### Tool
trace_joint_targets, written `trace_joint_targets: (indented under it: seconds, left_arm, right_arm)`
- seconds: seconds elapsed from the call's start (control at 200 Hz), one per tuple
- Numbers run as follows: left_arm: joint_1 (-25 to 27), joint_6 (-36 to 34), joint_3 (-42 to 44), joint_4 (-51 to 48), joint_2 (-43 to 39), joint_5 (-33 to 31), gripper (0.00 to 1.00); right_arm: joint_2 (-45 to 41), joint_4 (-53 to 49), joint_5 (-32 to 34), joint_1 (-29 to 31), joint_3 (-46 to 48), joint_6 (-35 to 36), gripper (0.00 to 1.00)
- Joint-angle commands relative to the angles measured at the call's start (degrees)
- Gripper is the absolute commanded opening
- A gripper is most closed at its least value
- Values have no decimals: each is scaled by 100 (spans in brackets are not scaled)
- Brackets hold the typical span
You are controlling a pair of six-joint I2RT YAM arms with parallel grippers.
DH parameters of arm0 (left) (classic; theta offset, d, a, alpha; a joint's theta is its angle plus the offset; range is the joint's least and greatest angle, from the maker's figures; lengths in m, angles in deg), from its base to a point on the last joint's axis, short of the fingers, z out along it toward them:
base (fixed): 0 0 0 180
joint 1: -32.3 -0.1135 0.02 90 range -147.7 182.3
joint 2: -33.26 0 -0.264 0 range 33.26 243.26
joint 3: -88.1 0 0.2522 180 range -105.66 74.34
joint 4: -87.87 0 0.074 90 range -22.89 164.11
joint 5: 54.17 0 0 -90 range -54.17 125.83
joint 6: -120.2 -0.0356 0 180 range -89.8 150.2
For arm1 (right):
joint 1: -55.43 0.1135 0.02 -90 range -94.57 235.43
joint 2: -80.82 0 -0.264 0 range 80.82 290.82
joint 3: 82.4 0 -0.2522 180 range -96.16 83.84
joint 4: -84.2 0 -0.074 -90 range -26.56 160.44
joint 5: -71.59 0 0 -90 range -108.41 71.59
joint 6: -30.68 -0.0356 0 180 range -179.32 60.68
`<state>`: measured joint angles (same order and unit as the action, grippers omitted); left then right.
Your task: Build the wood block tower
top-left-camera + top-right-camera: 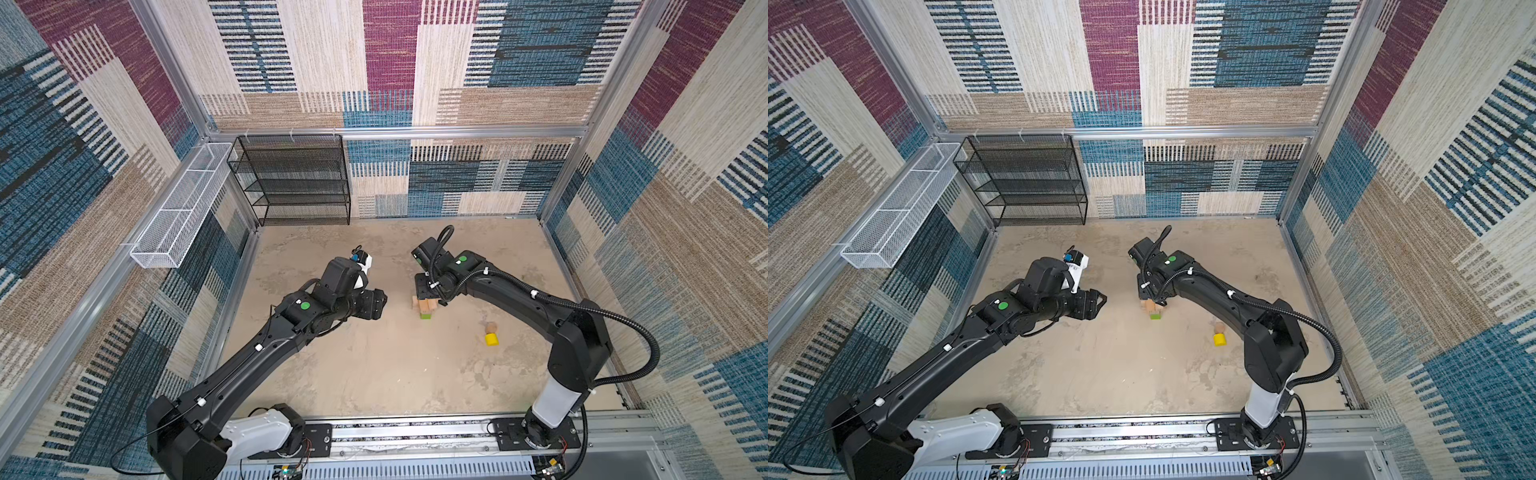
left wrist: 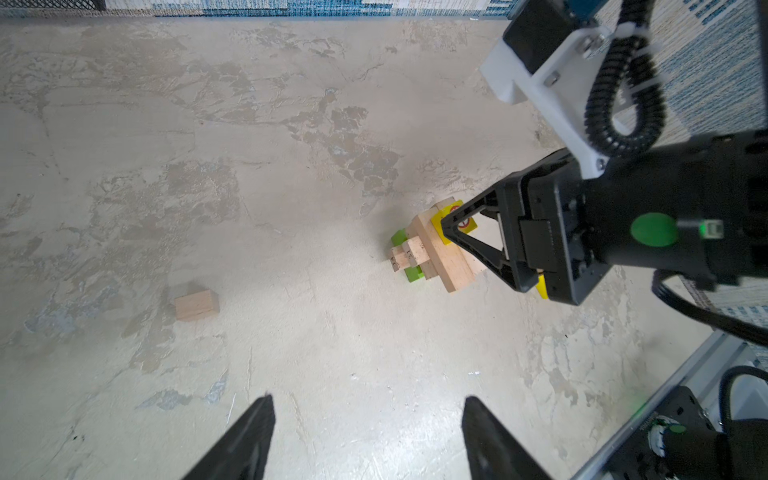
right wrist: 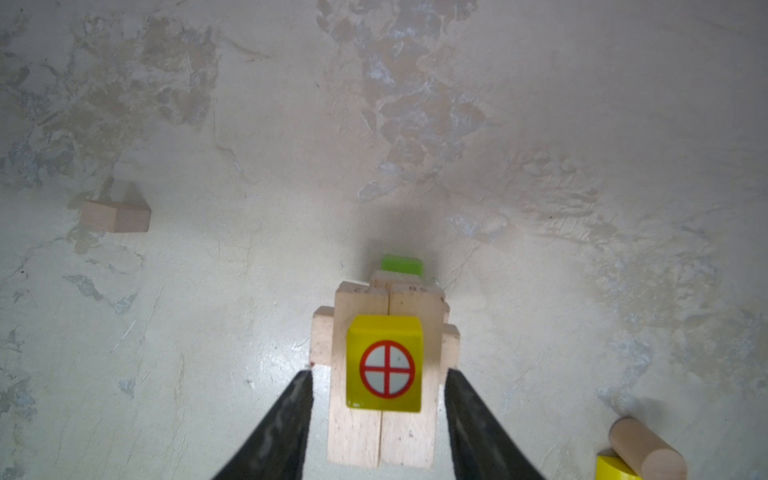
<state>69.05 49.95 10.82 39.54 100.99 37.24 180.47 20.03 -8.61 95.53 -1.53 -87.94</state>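
Note:
The wood block tower [image 1: 426, 306] [image 1: 1154, 309] stands mid-floor: a green oblong block [image 3: 401, 264] at the base, tan bricks [image 3: 357, 436] laid crosswise, and a red-marked yellow cube [image 3: 384, 365] on top. My right gripper [image 3: 378, 374] hovers over it, open. Its fingers flank the yellow cube with a gap on each side. My left gripper [image 2: 368, 399] is open and empty, to the left of the tower [image 2: 432, 249]. A loose tan brick [image 2: 196, 305] [image 3: 115, 216] lies apart on the floor. A yellow cylinder [image 1: 492, 339] and a tan round piece [image 1: 491, 327] lie right of the tower.
A black wire shelf [image 1: 291, 178] stands against the back wall at the left. A white wire basket [image 1: 178, 212] hangs on the left wall. The arms' metal base rail [image 1: 415, 432] runs along the front edge. Patterned walls enclose the floor.

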Motion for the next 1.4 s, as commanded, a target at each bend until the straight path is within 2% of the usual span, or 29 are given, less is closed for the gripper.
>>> trace_joint_targets:
  seconds: [0.0,0.621,1.397]
  left_arm:
    - [-10,-60,25,-71,-38,-53,76]
    - [-11,-33,47,-43,-58,-52,76]
    - [-12,-6,51,-40,-40,-46,76]
  right_arm:
    - [-33,95,-27,3,37,-94,54]
    - [59,152,-180,4,37,-25,47]
    - [45,132,-159,5,55,-35,45]
